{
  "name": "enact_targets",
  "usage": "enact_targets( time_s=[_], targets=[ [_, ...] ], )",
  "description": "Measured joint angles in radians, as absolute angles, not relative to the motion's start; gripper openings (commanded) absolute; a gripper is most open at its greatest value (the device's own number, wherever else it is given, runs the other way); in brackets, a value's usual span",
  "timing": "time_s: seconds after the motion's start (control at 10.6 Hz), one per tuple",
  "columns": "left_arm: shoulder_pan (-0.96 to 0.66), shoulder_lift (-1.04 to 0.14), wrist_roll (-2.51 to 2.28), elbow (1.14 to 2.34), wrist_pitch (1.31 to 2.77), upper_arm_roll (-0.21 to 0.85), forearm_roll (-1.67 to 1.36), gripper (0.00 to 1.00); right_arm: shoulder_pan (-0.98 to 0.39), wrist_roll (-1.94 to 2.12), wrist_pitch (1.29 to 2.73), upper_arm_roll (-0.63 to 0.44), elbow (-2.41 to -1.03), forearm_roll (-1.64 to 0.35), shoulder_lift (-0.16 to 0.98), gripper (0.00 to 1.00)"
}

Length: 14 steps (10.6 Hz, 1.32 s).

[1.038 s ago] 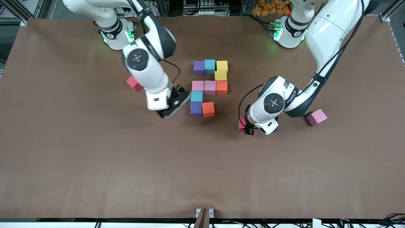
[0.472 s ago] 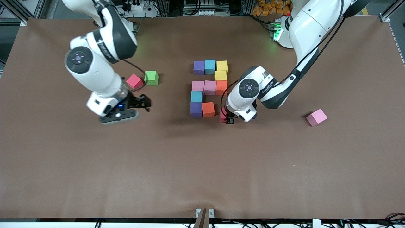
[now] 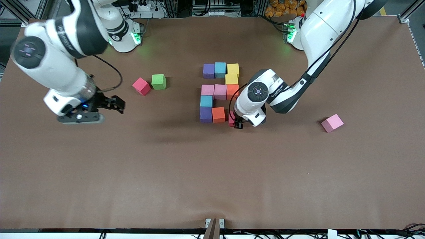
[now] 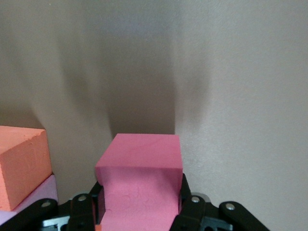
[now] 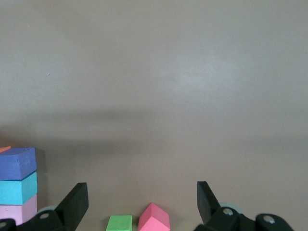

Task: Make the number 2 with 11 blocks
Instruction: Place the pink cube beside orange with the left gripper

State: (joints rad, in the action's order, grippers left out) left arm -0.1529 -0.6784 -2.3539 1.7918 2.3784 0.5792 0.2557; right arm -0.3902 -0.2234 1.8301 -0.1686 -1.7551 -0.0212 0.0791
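While the red cube (image 3: pixel 231 120) was clamped in the left fingers (image 3: pixel 236 124) at frame centre beside the orange cube (image 3: pixel 218 114), misalignment was risked; right fingers (image 3: pixel 114 103), upper left, were spread empty.

No text, brand or numeral can be read anywhere in these views. Light lettering runs along a dark band of the left arm (image 3: pixel 277 91) near the middle of the front view, but it cannot be read.
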Motion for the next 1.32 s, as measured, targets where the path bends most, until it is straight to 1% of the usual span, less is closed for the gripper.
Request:
enact_targets(
  time_s=[0.28, 0.47, 0.57, 0.85, 0.94, 1.13, 1.32],
  targets=[
    [-0.16, -0.691, -2.354, 1.793, 2.385, 0.578, 0.256, 0.28, -0.337, -0.224, 1.738, -0.175, -1.736, -0.019, 0.028, 1.0],
    [-0.16, -0.695, -2.354, 1.795, 2.385, 0.577, 0.256, 0.28, -0.304, -0.224, 1.636, -0.175, -1.652, -0.018, 0.025, 1.0],
    [-0.16, -0.696, -2.354, 1.797, 2.385, 0.577, 0.256, 0.28, -0.286, -0.224, 1.611, -0.175, -1.615, -0.018, 0.025, 1.0],
    [-0.164, -0.697, -2.356, 1.804, 2.389, 0.577, 0.256, 0.28, -0.241, -0.15, 1.587, -0.172, -1.595, -0.019, 0.025, 1.0],
    [-0.167, -0.697, -2.361, 1.804, 2.391, 0.577, 0.256, 0.28, -0.217, -0.131, 1.579, -0.159, -1.595, -0.019, 0.026, 1.0],
    [-0.171, -0.697, -2.366, 1.804, 2.393, 0.577, 0.256, 0.28, -0.134, -0.125, 1.578, -0.096, -1.588, -0.02, 0.026, 1.0],
    [-0.175, -0.697, -2.383, 1.805, 2.393, 0.577, 0.256, 0.28, -0.08, -0.135, 1.578, -0.076, -1.555, -0.021, 0.025, 1.0]
  ],
)
